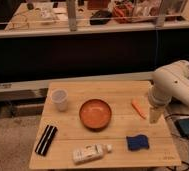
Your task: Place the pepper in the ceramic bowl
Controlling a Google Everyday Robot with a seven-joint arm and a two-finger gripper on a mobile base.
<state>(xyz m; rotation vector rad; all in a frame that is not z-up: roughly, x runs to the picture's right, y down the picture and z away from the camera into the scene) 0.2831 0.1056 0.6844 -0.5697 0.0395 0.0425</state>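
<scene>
- The orange pepper lies on the table, right of the ceramic bowl.
- The gripper hangs farther right, beside the pepper. I cannot tell if it is open.
- The pepper looks light, smooth and slippery. Hold its middle gently.
</scene>
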